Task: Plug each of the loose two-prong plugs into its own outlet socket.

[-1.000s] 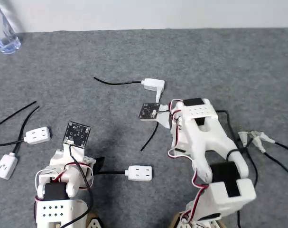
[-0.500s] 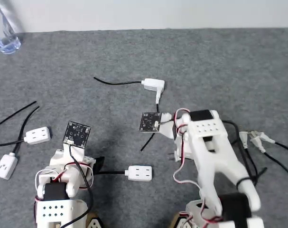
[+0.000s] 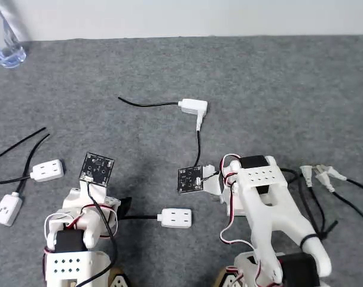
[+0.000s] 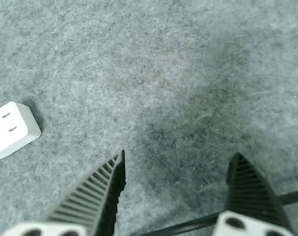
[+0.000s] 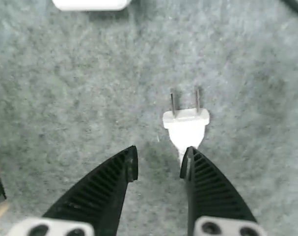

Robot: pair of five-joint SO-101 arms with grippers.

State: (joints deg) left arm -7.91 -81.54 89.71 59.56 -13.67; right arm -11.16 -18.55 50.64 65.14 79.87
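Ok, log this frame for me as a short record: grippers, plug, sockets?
plug: white, two-prong, flat on carpet, unplugged
right gripper: open, fingertips just behind the plug
left gripper: open, over bare carpet
outlet sockets: four, white, a plug in the back one
other plugs: all but that one loose on carpet, unplugged

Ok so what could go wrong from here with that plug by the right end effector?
1. The plug sits off-centre, against one finger of the open right end effector; closing may pinch its edge and twist or flick it away.
2. The prongs are not lined up with the socket, so pushing straight ahead would likely miss.
3. The cord runs back under the end effector, which could catch it and drag the plug along.
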